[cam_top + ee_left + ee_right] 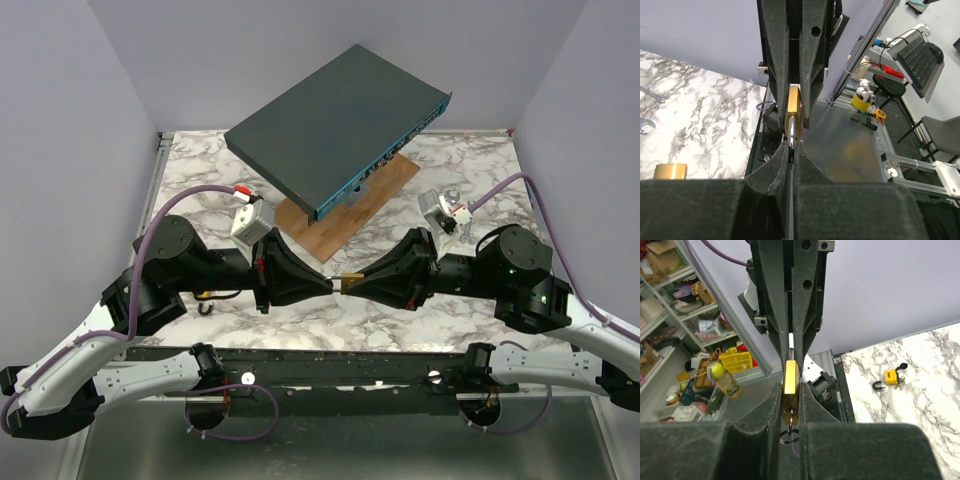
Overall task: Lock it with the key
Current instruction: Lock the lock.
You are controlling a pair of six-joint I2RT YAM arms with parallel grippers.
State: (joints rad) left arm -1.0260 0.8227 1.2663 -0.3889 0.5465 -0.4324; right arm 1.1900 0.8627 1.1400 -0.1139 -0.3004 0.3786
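Tabletop, left gripper, right gripper both clamping padlock, keyring visible right wrist only.

The right gripper is reaching in from the bottom edge, its jaws pinching the brass padlock by its flat sides. A small ring is hanging beneath the padlock, between the jaws. The left gripper is coming down from the top, its jaws pressing together on the silver shackle. Off to the right, a second padlock is lying on the marble surface. A yellow basket is sitting among clutter at left.
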